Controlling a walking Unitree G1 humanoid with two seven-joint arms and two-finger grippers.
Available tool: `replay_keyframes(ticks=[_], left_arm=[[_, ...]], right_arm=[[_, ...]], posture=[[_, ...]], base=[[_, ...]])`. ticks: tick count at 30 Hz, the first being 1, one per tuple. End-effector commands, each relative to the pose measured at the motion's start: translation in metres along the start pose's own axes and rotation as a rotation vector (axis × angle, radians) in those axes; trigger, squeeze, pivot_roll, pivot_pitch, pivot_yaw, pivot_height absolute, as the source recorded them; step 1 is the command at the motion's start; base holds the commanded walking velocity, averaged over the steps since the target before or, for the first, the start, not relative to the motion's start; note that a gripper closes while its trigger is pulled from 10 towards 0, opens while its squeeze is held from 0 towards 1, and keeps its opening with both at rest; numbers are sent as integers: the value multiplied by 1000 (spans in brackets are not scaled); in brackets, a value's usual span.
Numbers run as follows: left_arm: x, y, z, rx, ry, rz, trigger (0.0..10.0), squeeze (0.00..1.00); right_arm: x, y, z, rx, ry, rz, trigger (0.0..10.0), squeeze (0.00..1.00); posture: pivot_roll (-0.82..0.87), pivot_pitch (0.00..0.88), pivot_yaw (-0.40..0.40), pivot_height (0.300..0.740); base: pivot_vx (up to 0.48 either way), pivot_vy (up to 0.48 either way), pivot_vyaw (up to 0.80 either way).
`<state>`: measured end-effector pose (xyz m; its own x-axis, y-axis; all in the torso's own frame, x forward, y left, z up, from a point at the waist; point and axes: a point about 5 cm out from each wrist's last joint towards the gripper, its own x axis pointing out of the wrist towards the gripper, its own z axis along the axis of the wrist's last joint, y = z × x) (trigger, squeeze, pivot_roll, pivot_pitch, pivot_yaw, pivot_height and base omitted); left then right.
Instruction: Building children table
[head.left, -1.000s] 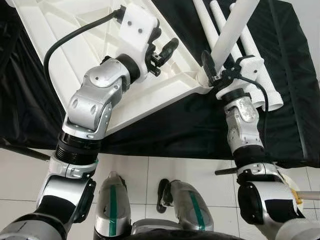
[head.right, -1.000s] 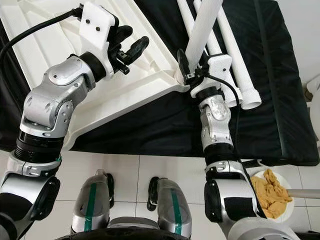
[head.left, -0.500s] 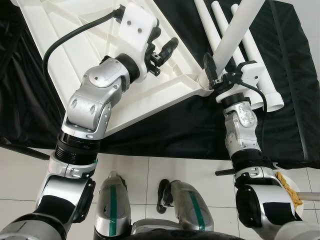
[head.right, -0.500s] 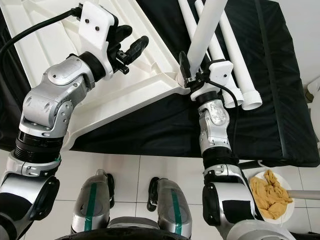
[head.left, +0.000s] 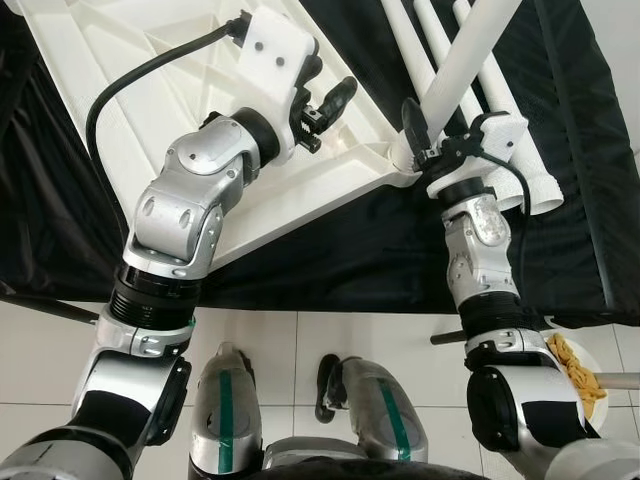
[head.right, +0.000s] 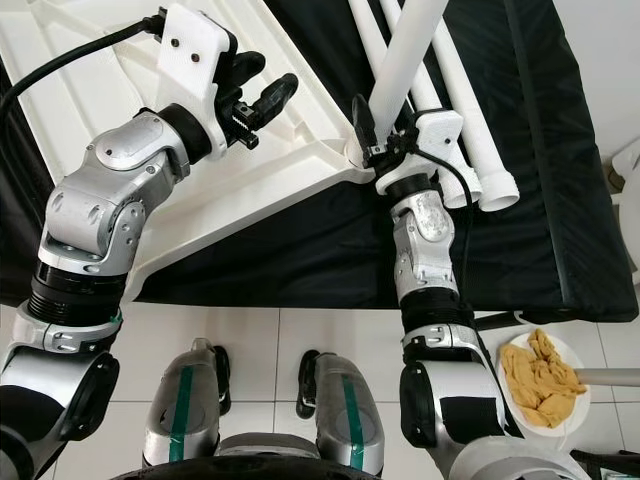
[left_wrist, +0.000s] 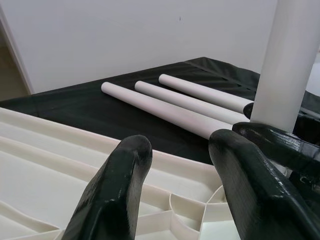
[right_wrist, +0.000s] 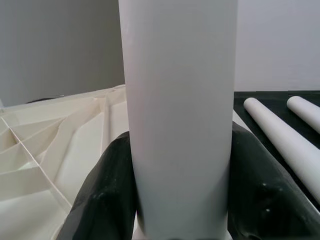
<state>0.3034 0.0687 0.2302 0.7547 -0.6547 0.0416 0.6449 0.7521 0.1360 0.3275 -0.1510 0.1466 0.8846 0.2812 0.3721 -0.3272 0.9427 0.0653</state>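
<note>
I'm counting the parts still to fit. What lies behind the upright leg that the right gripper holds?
Three loose white legs lie side by side on the black cloth behind the held leg, which crosses over them and hides part of each.

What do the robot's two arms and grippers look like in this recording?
Both arms are jointed silver metal with black bands at the joints. Each wrist carries a white block-shaped housing with small dark holes and a black cable looping back along the forearm. The left gripper and right gripper each have two long, glossy black, rounded fingers.

Upright leg (head.left: 470, 55) cut off above; socket perhaps hidden.
</note>
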Motion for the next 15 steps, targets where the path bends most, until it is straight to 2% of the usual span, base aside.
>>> replay_keyframes(ticks=[1,9,15], left_arm=[[0,-4,6,2,-18,-24,10000,0],[0,-5,6,3,-20,-24,10000,0],[-1,-5,6,2,-20,-25,10000,0]], right_arm=[[-2,1,-7,41,39,-2,10000,0],[-8,4,-14,30,71,11,10000,0],[-6,4,-9,17,64,16,10000,0]], posture=[[108,86,-65,740],[111,86,-68,740],[109,86,-67,740]], base=[[0,0,0],[0,0,0],[0,0,0]])
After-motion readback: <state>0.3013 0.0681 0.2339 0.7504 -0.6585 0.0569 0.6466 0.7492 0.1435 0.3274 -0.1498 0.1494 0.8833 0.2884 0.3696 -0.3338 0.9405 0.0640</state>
